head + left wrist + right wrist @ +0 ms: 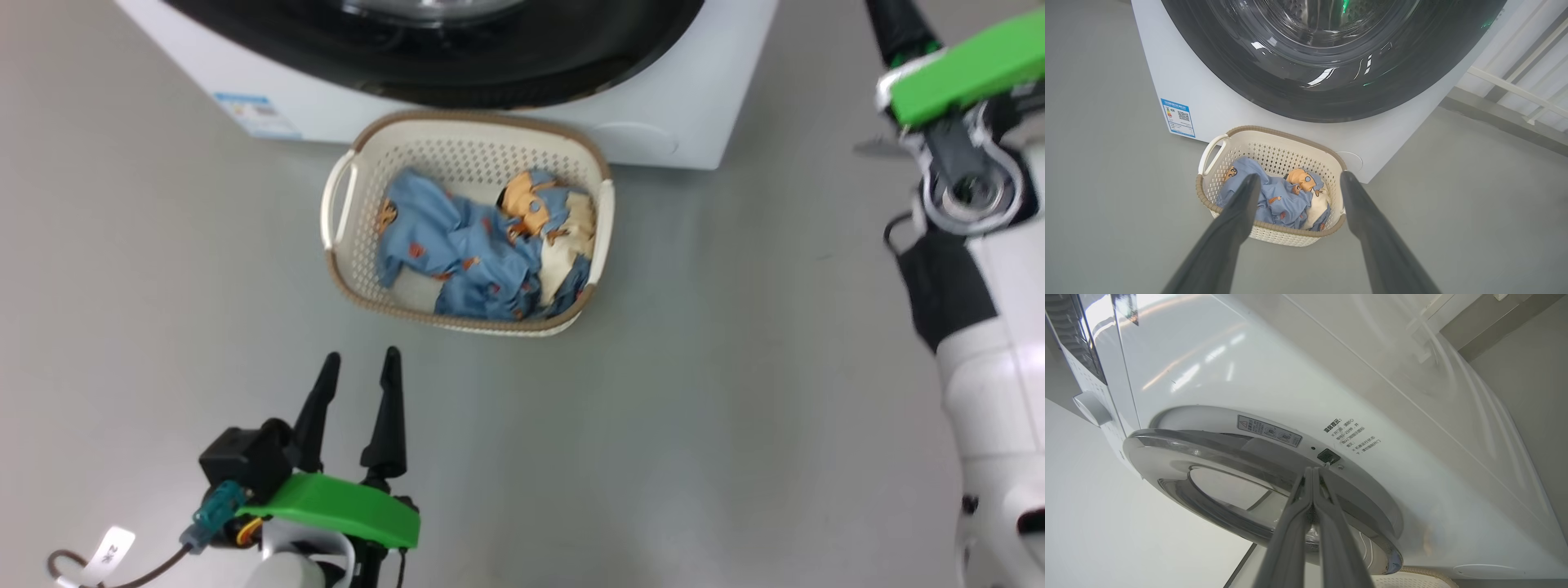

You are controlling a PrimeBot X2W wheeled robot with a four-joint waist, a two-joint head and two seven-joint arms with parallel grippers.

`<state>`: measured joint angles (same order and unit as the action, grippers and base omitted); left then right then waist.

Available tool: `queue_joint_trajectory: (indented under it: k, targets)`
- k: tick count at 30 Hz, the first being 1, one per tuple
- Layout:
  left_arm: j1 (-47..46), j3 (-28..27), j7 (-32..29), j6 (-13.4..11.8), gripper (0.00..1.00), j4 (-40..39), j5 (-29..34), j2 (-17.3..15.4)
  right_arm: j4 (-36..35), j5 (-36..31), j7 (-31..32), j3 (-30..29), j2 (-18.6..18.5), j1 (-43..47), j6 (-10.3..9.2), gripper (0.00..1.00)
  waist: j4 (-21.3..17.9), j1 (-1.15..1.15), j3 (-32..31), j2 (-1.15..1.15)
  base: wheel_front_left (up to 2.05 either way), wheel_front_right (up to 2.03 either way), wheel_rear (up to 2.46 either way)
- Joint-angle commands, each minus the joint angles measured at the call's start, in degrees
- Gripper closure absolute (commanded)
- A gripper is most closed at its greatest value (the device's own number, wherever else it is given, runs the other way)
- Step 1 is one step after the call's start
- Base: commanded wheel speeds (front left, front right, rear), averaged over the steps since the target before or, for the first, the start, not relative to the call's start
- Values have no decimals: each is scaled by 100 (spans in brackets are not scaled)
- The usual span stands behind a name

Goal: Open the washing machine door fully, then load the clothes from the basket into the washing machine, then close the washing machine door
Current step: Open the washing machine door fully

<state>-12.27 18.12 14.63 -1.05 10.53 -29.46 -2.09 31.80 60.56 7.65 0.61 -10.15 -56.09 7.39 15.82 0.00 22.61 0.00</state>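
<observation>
right hand [1312, 470] first: its two fingers are pressed flat together with nothing between them. the tips sit at the free edge of the washing machine door [1208, 451], just beside the dark latch slot [1328, 456] in the white front of the washing machine [1290, 375]. that slot is uncovered and the door's bright rim stands a little off the front, so i judge the door ajar, not fully open. the door lies straight ahead of these fingers. its far edge, where the hinge should be, runs off toward the robot's left, so the pull would need to sweep outward and that way. the right arm is plainly the nearer one for it.

the left hand [361, 353] hangs high over the floor [735, 367], spread wide and empty, pointing at the basket [343, 278], well above it. the basket sits on the floor close up against the foot of the machine, below the door's lower edge, with the clothes [465, 253] heaped inside. the door looks higher than the basket rim, though i can't tell for sure that it clears. open floor lies on both sides.
</observation>
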Motion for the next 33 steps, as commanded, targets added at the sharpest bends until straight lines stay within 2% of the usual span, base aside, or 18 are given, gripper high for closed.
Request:
queue_joint_trajectory:
  k: [1,13,23,33]
  targets:
    - [-164,-127,37,-43,0,-172,-43,-78,-90,-34,51,30,87,-209,10,100,239,0,250,0,0,0,0]
    - [-345,136,37,-94,0,-279,-294,-78,638,77,566,-86,36,-1463,10,100,586,0,701,0,0,0,0]
    - [-373,275,37,-108,0,-253,-376,-78,1156,644,1070,-150,101,-1957,10,100,752,0,815,0,0,0,0]
    - [-394,328,37,-123,0,-231,-436,-78,1753,1250,1855,-300,158,-2404,10,100,841,0,910,0,0,0,0]
